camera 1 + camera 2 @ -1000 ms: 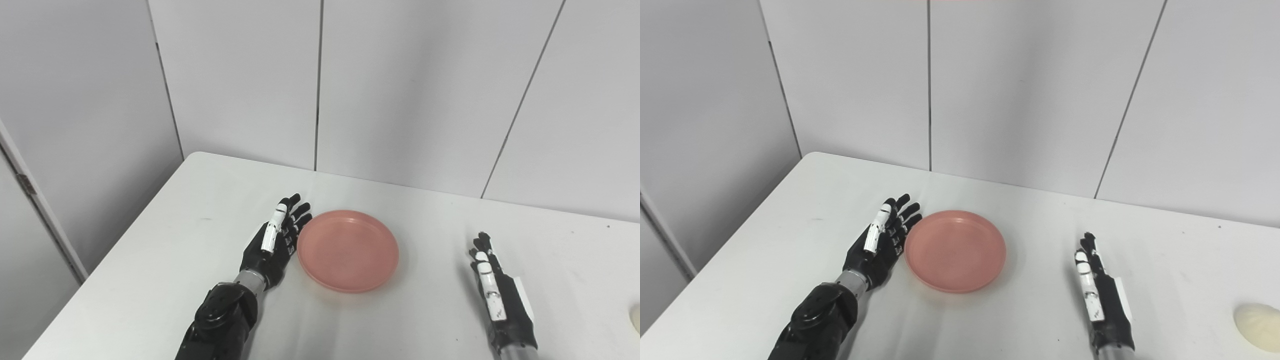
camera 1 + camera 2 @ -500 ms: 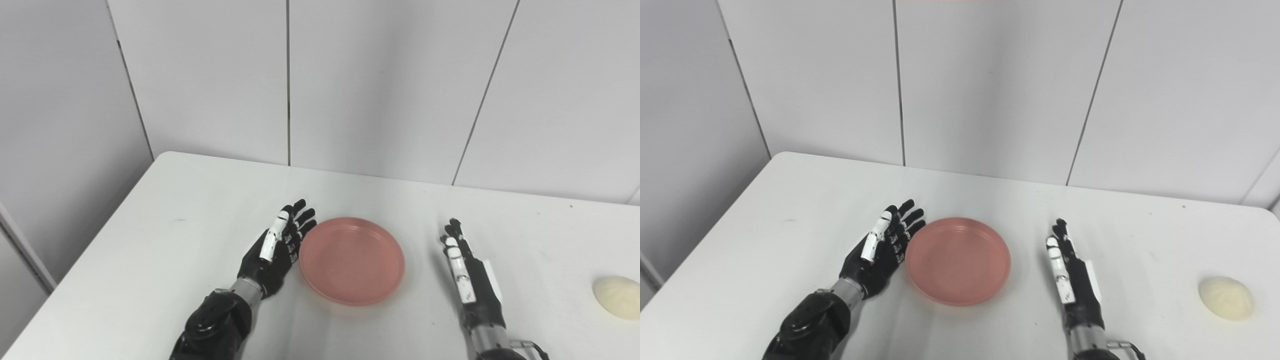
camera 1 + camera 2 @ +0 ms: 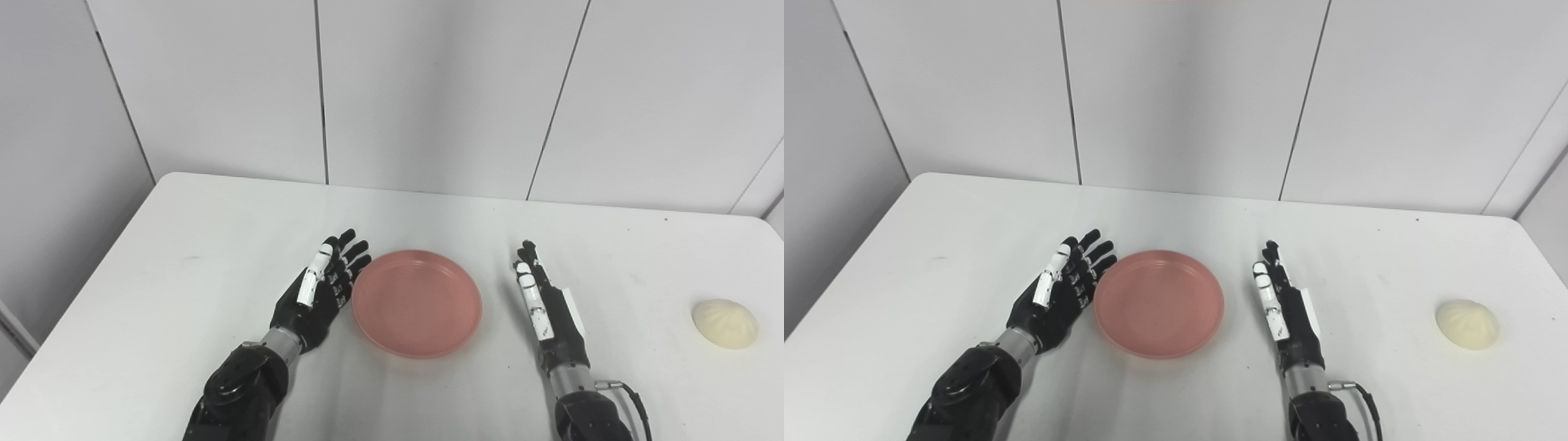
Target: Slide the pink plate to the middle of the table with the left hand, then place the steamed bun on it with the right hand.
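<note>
**Pink plate flanked by two open hands, bun lying far to the right**

A round, shallow pink plastic plate (image 3: 416,303) lay flat on the white rectangular table (image 3: 184,245), roughly midway across the tabletop and toward its near half. Nothing rested on the plate.

The left hand (image 3: 318,291), black with white finger segments, stood on its edge at the plate's left rim, palm turned toward the plate. Its fingers (image 3: 349,248) were stretched out and slightly fanned, holding nothing. The fingertips sat right against or just beside the rim; the views did not settle whether they actually touched it.

The right hand (image 3: 548,303), of the same black and white build, stood edge-on to the right of the plate, clear of the rim with a strip of bare table between them. Its fingers (image 3: 527,260) were straight and pressed close together, pointing away from the robot, and they gripped nothing. A thin black cable (image 3: 634,398) looped off the right forearm near the wrist.

The pale cream, dome-shaped steamed bun (image 3: 725,323), with pleats showing faintly across its top, sat on the table well apart from the right hand, close to the table's right edge. Behind the table stood a wall of plain light grey panels (image 3: 429,92) divided by dark seams.
</note>
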You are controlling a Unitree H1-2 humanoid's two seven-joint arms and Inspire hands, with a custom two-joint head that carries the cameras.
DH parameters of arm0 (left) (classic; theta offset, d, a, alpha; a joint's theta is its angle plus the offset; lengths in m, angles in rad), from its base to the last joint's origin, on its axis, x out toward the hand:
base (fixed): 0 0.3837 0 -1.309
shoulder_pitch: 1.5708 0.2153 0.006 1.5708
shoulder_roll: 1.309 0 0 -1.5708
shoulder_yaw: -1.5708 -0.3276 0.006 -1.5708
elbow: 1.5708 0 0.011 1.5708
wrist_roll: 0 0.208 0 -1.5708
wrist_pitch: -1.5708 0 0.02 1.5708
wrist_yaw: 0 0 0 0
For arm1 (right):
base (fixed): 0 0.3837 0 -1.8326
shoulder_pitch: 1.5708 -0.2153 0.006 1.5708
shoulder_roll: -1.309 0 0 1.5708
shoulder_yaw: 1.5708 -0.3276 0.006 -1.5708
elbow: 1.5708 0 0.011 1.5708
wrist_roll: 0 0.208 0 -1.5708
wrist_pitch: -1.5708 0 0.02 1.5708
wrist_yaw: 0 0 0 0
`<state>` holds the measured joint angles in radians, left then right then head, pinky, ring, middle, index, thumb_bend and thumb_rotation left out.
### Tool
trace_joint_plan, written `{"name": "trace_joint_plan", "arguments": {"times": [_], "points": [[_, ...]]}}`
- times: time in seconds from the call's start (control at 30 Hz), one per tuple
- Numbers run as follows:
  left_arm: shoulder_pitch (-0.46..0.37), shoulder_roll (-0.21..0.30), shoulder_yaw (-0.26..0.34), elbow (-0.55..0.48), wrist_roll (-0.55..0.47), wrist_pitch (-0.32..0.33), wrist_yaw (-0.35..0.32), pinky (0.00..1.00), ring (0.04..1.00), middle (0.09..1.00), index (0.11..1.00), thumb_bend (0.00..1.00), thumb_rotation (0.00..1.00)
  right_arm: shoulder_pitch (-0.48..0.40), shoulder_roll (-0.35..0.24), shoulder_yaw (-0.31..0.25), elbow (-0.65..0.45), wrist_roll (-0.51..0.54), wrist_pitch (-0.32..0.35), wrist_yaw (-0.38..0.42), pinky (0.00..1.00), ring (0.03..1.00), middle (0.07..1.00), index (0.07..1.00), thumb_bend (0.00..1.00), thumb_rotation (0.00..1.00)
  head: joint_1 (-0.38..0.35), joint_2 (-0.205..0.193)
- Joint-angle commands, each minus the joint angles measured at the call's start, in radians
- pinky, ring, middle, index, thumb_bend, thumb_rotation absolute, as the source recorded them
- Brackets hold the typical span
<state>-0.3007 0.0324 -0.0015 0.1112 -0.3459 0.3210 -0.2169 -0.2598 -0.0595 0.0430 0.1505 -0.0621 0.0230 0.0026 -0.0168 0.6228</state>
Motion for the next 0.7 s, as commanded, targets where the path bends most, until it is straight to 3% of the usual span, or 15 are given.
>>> {"name": "trace_joint_plan", "arguments": {"times": [0.0,0.3,0.47,0.63,0.67], "points": [[0.036,0.006,-0.011,0.020,0.004,0.067,-0.004,0.99,0.954,0.959,0.970,0.37,1.00,-0.004,0.019,0.018,-0.003,0.001,0.038,0.017,0.96,0.956,0.975,0.985,0.37,1.00,-0.004,0.001],[0.042,0.012,-0.009,0.035,0.003,0.060,-0.020,0.99,0.957,0.960,0.970,0.38,1.00,-0.001,0.020,0.015,-0.005,-0.014,0.021,0.000,0.96,0.959,0.981,0.984,0.35,1.00,-0.087,-0.005],[0.039,0.021,0.005,0.048,-0.017,0.073,-0.034,0.99,0.958,0.964,0.971,0.39,1.00,-0.016,0.026,0.011,0.010,-0.067,-0.062,-0.061,0.91,0.929,0.952,0.951,0.40,1.00,-0.149,-0.012],[0.032,0.029,0.015,0.066,-0.030,0.073,-0.039,0.97,0.949,0.955,0.958,0.38,1.00,-0.038,0.008,0.000,-0.040,-0.116,-0.126,-0.102,0.86,0.896,0.930,0.939,0.36,0.98,-0.199,-0.027],[0.032,0.031,0.015,0.070,-0.032,0.071,-0.041,0.97,0.947,0.954,0.957,0.39,1.00,-0.042,0.002,-0.001,-0.044,-0.127,-0.132,-0.108,0.83,0.868,0.917,0.933,0.44,0.99,-0.199,-0.027]]}}
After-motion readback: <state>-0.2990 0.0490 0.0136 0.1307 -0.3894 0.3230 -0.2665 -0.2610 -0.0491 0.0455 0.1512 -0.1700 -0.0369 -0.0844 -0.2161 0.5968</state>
